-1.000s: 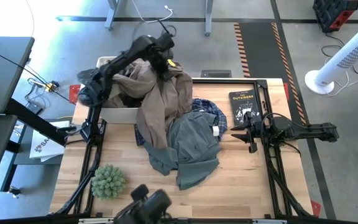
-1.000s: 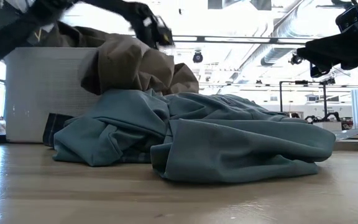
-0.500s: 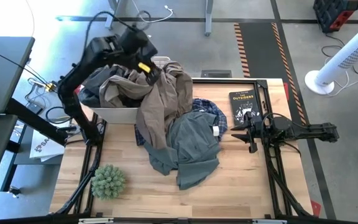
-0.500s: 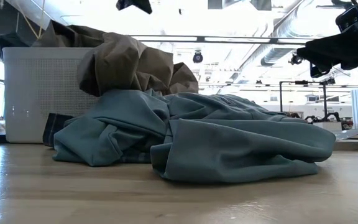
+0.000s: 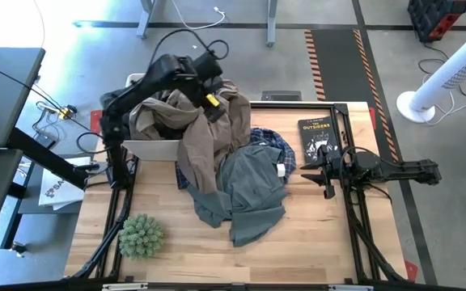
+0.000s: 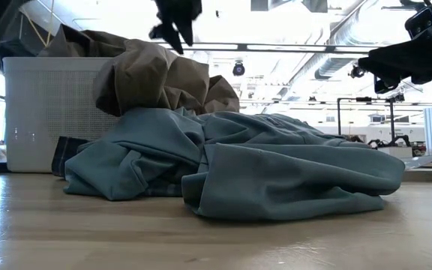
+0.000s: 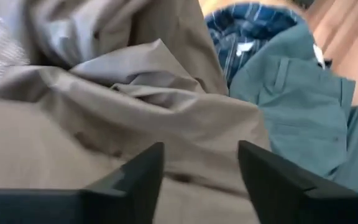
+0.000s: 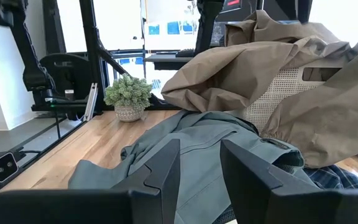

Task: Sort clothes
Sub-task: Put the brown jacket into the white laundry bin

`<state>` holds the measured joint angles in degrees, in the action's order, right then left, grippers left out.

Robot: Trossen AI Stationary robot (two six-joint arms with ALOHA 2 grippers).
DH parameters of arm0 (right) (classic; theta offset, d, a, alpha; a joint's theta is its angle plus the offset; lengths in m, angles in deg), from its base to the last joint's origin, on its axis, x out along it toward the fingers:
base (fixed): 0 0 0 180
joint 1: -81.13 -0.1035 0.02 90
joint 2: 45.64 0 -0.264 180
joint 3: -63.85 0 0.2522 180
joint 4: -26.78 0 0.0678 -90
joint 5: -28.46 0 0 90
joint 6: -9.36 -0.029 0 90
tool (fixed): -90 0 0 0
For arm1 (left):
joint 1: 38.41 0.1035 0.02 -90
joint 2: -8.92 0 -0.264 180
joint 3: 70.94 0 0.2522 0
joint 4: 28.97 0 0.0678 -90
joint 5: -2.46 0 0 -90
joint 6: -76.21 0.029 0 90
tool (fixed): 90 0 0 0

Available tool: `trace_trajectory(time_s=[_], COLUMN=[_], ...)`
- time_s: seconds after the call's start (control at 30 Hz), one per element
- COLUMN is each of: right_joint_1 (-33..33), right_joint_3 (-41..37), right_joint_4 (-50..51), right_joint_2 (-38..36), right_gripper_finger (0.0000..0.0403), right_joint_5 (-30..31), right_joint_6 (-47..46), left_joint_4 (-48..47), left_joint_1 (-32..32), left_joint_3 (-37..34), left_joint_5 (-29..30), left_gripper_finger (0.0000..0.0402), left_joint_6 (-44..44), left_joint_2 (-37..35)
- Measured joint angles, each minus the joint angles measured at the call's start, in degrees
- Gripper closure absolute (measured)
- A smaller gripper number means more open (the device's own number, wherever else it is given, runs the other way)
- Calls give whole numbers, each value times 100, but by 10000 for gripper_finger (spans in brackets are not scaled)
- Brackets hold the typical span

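Observation:
A taupe-brown garment (image 5: pixel 209 137) is draped over the right rim of the white basket (image 5: pixel 148 149). Its upper part lies in the basket and its lower end lies on the grey-green T-shirt. My left gripper (image 5: pixel 207 90) hovers open just above its top folds (image 7: pixel 135 106), with nothing between the fingers. A grey-green T-shirt (image 5: pixel 249 190) lies crumpled mid-table, partly over a blue plaid shirt (image 5: pixel 269 141). My right gripper (image 5: pixel 324 171) stands open right of the pile, clear of the clothes.
A black book (image 5: pixel 318 133) lies at the back right beside my right gripper. A small green plant (image 5: pixel 140 234) stands near the front left corner. A dark garment (image 5: pixel 116 113) sits in the basket's left part. Bare wood shows along the near edge (image 6: pixel 216 240).
My left gripper has let go of the taupe-brown garment. It rose and swung toward the left over the basket, then came back right and down over the garment's top. The garment's upper part now lies spread in the basket. Its lower end has stayed on the grey-green T-shirt.

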<state>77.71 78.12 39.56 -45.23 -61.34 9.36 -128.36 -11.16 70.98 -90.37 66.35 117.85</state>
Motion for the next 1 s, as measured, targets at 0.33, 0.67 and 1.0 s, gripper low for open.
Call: trace_trajectory(time_s=[0.33,0.67,1.0], right_joint_1=[0,0,0], right_joint_3=[0,0,0], right_joint_4=[0,1,0], right_joint_2=[0,0,0], right_gripper_finger=[291,291,291], right_joint_5=[-1,-1,-1], right_joint_6=[1,-1,0], left_joint_4=[20,-68,-345], left_joint_1=[97,2,72], left_joint_3=[14,13,-8], left_joint_5=[583,528,393], left_gripper_finger=[121,336,354], left_joint_6=[513,333,-4], left_joint_2=[1077,1021,-182])
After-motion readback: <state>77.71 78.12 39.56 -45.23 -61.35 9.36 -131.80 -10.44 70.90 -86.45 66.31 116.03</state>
